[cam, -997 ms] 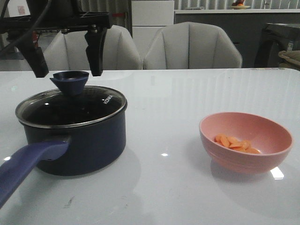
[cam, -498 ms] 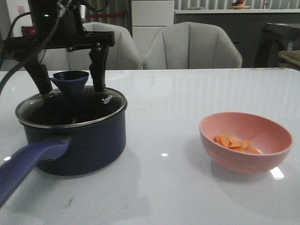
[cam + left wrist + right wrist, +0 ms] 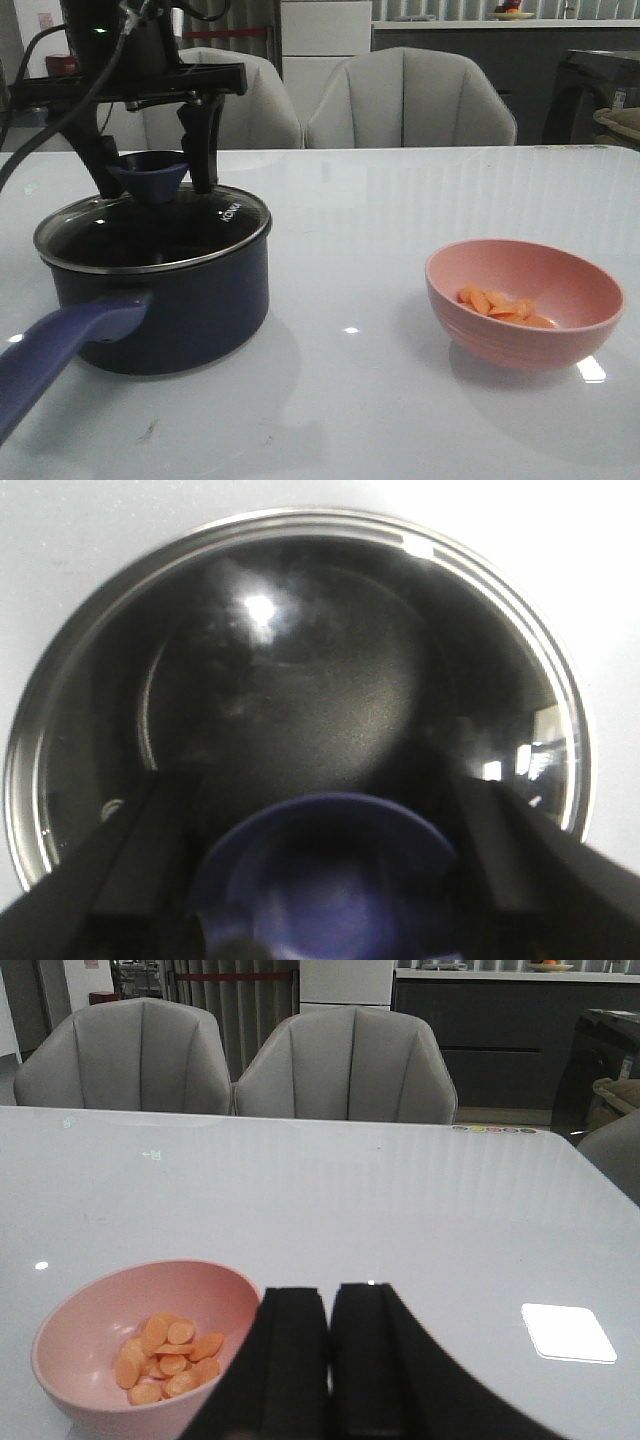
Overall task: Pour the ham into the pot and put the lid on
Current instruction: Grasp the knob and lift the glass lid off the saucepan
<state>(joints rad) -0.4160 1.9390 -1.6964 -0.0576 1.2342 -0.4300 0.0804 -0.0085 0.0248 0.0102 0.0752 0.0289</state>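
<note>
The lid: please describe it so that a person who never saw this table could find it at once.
On the white table, look at its left side for the dark navy pot with the long purple-blue handle. The lid sits on top of it. Unlike the open pink bowl, it is dark glass with a steel rim, a flared purple-blue knob and white KONKA lettering.

A: The table looks glossy white and smooth, mirroring the lights. The pot?

B: Dark navy with a soft sheen. Its lid is dark glass in a shiny steel rim, with a smooth purple-blue knob.

A: And the bowl?

B: Pink, smooth, semi-matt. The chairs look like padded grey upholstery.
</note>
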